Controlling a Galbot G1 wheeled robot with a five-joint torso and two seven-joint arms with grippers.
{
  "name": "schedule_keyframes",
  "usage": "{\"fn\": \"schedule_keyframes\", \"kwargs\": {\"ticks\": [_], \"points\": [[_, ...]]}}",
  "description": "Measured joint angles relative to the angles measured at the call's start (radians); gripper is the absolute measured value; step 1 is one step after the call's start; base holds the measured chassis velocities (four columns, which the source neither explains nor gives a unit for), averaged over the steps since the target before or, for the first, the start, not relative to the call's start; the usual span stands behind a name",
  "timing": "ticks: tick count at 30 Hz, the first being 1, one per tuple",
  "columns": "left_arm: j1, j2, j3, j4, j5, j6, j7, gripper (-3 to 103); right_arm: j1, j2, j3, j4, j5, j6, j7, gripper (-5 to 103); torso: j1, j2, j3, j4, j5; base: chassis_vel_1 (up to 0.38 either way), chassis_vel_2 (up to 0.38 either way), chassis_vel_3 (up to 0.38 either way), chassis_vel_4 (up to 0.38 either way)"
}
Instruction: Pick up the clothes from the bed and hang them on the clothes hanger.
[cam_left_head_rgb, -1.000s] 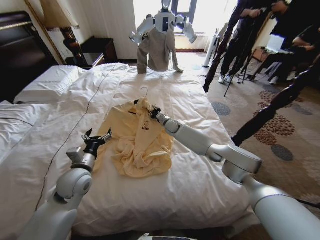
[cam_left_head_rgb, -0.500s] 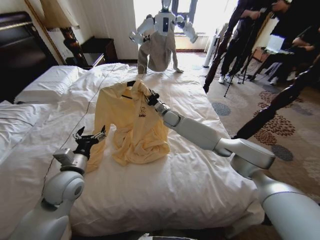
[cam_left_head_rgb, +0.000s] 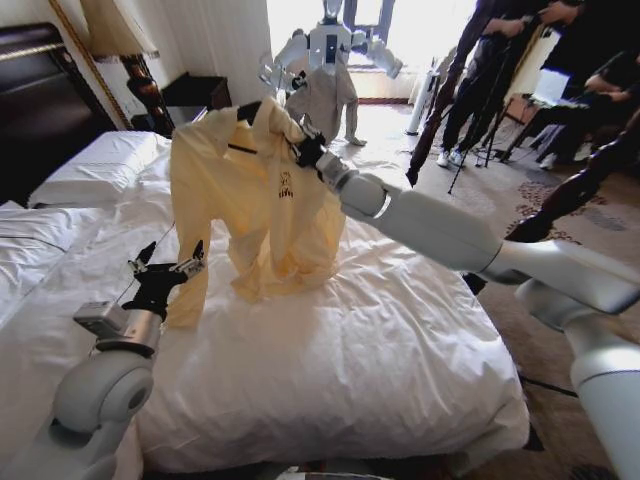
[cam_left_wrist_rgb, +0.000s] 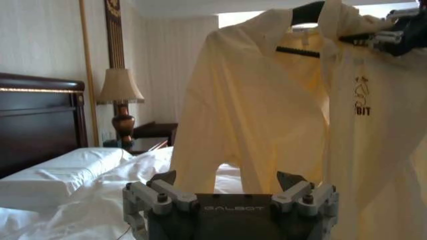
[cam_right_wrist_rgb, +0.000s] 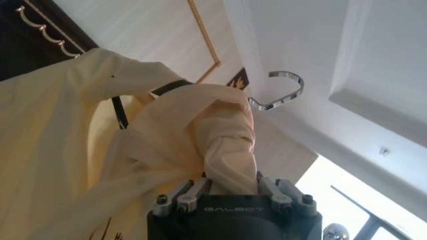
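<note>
Bed (cam_left_head_rgb: 400, 370), white duvet, takes up most of the head view; dark headboard and pillows at far left.

Shirt (cam_left_head_rgb: 255, 195), pale yellow, is off the duvet except its lower folds, which sag onto or just above the quilt. It hangs lengthwise, collar up, hem and one sleeve down. Already threaded on the black hanger (cam_left_wrist_rgb: 298, 50): a shoulder bar shows at the neck opening, and the metal hook (cam_right_wrist_rgb: 280, 92) stands clear above the bunched cloth.

Right gripper (cam_left_head_rgb: 307, 152) sits at the top, by the collar. In the right wrist view its fingers are pinched on a twisted wad of shirt at the neck; whether they also catch the hanger under the cloth, cannot tell.

Left gripper (cam_left_head_rgb: 165, 268) hovers low over the bed, fingers spread, holding nothing. The hanging sleeve (cam_left_head_rgb: 188, 285) drops just beside it; touching or not, cannot tell.

Judgement: the left arm is the nearer one to the loose lower end. The shirt's long axis runs vertical, from the right gripper's pinch above down toward the spread left fingers.
</note>
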Motion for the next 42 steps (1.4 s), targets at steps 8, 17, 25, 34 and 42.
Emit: {"fn": "schedule_keyframes", "kwargs": {"ticks": [8, 17, 25, 34, 42], "points": [[0.091, -0.034, -0.027, -0.023, 0.014, 0.004, -0.002, 100, 0.139, -0.239, -0.014, 0.367, 0.24, -0.292, 0.195, 20, 0.0, 0.0, 0.0, -0.0004, 0.0004, 0.0, 0.0, 0.0, 0.0], [0.149, -0.074, 0.036, -0.021, 0.07, 0.01, 0.001, 100, 0.219, -0.663, 0.022, 0.659, 0.244, -0.394, 0.208, 20, 0.0, 0.0, 0.0, -0.0006, 0.0011, 0.0, 0.0, 0.0, 0.0], [0.192, -0.088, 0.059, -0.02, 0.143, -0.052, 0.03, 100, 0.199, -1.077, 0.127, 0.843, 0.203, -0.35, 0.056, 20, 0.0, 0.0, 0.0, 0.0003, 0.0004, 0.0, 0.0, 0.0, 0.0], [0.182, -0.054, 0.054, -0.019, 0.099, -0.134, 0.05, 100, 0.151, -1.475, 0.207, 0.89, 0.288, -0.243, -0.084, 20, 0.0, 0.0, 0.0, -0.0004, -0.0003, 0.0, 0.0, 0.0, 0.0], [0.186, -0.054, 0.049, -0.018, 0.1, -0.139, 0.058, 100, 0.132, -1.515, 0.301, 0.749, 0.278, -0.213, -0.113, 20, 0.0, 0.0, 0.0, 0.0, -0.0003, 0.0, 0.0, 0.0, 0.0]]}}
